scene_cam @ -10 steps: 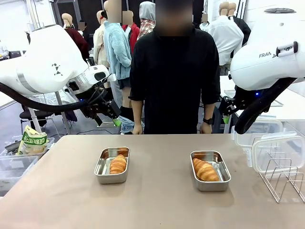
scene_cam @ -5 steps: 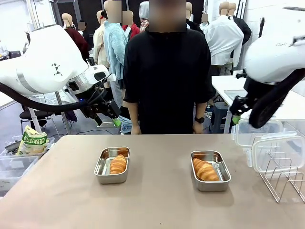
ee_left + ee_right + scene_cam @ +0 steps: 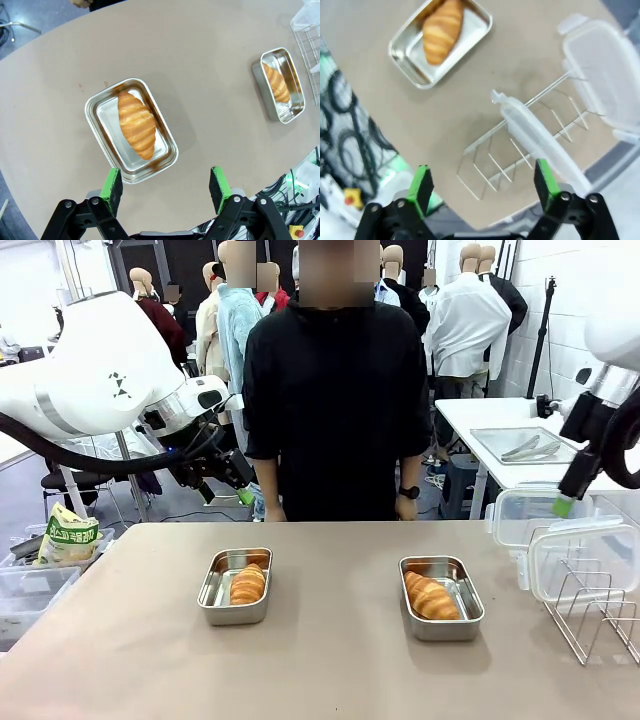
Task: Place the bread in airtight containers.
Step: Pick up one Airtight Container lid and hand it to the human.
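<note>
Front camera: across table toward person. Wrist cameras: high, looking down past own fingers; tins shared between front, left wrist.

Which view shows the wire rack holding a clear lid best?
The right wrist view: the wire rack lies nearly whole under the camera, one clear lid standing in it. The front view cuts the rack off at the picture's right edge; the left wrist view catches a corner.

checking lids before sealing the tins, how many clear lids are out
2. One clear lid stands in the wire rack at the table's right end; the other lid is just behind it, farther across. More could be hidden past the frame edge.
</note>
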Controlling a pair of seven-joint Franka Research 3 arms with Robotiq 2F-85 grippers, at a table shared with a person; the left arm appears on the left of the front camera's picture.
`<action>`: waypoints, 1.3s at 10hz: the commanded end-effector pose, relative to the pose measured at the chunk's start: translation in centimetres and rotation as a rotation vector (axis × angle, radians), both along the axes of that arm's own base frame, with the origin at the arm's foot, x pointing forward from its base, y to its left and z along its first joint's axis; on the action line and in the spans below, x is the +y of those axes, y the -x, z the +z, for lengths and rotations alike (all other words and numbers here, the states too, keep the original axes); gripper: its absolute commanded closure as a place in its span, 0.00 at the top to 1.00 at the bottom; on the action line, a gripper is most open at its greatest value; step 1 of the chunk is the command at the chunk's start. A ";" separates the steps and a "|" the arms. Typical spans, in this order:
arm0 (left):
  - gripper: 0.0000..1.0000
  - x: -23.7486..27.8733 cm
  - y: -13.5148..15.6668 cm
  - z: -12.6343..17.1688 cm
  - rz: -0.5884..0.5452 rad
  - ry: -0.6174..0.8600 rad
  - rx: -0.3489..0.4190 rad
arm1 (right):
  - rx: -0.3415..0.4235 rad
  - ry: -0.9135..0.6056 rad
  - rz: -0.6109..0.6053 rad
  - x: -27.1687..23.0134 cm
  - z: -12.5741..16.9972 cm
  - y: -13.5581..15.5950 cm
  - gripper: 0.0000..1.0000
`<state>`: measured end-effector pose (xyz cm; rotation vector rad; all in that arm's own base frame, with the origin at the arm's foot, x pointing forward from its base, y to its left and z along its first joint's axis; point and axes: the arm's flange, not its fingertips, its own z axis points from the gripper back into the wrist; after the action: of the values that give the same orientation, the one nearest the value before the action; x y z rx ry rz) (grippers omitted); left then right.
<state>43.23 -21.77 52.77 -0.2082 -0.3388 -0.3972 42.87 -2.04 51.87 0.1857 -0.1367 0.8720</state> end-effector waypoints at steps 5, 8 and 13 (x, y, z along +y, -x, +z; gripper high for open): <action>0.90 0.1 0.1 0.1 0.007 -0.007 -0.004 | -0.021 0.164 0.418 -0.5 0.2 -2.5 1.00; 0.90 0.1 0.1 0.1 0.007 -0.007 -0.004 | -0.005 0.153 0.398 0.1 0.2 -2.1 1.00; 0.90 0.1 0.1 0.1 0.007 -0.007 -0.004 | -0.146 0.217 0.858 3.2 -0.9 -5.4 1.00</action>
<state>43.23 -21.79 52.80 -0.2081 -0.3393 -0.3977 46.82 2.13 52.39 -0.0073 -0.0919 1.5783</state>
